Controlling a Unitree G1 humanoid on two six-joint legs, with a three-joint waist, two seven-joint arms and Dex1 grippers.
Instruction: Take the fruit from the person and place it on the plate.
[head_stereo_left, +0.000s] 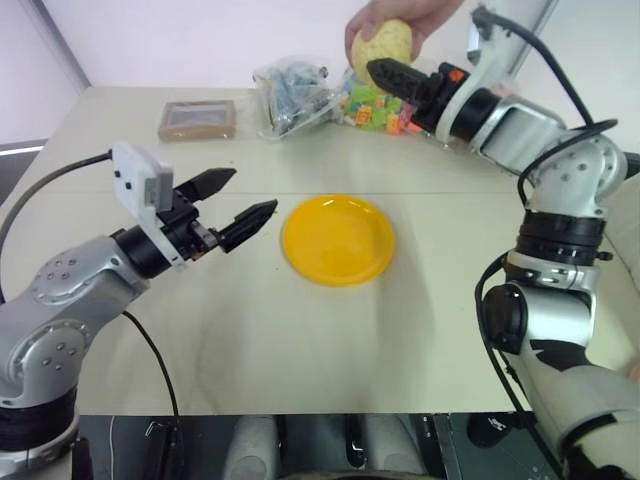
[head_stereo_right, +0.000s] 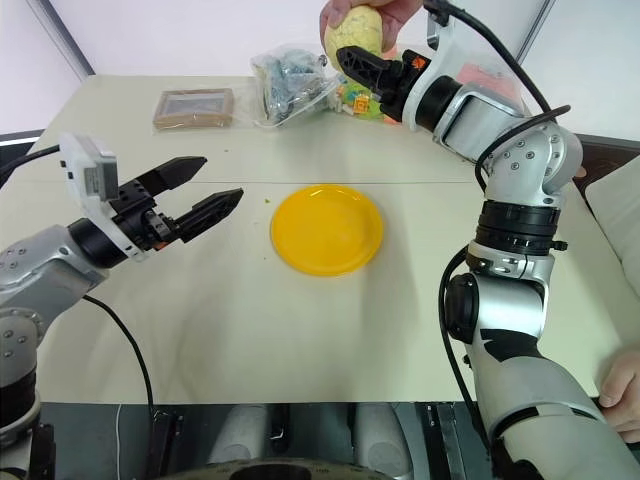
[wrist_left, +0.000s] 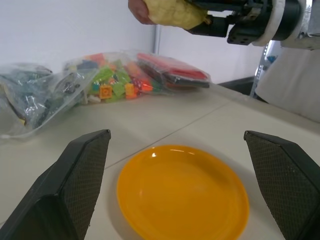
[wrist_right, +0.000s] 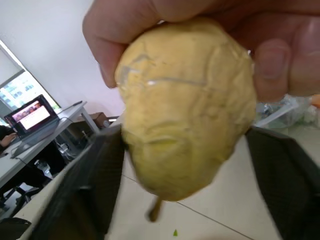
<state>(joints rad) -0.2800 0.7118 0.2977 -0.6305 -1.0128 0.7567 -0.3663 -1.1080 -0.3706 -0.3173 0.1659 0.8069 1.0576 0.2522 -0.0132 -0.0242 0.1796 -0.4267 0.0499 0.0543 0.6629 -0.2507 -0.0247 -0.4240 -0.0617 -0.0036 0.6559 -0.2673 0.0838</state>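
Observation:
Above the table's far edge, a person's hand (head_stereo_left: 400, 12) holds the pale yellow fruit (head_stereo_left: 382, 42) from above. My right gripper (head_stereo_left: 385, 72) reaches up to it, and in the right wrist view the fruit (wrist_right: 185, 110) hangs between its two fingers. One finger (wrist_right: 100, 170) lies against the skin and the other stands a little off, so the gripper is open around the fruit. The yellow-orange plate (head_stereo_left: 338, 240) lies empty in the middle of the table. To the left of the plate my left gripper (head_stereo_left: 252, 192) hovers open, pointing at it.
A clear bag of colourful toy blocks (head_stereo_left: 375, 108) and a clear bag of dark parts (head_stereo_left: 290, 95) lie at the back, under the raised fruit. A flat brown box (head_stereo_left: 197, 119) sits at the back left. The near table edge (head_stereo_left: 300, 412) runs below the plate.

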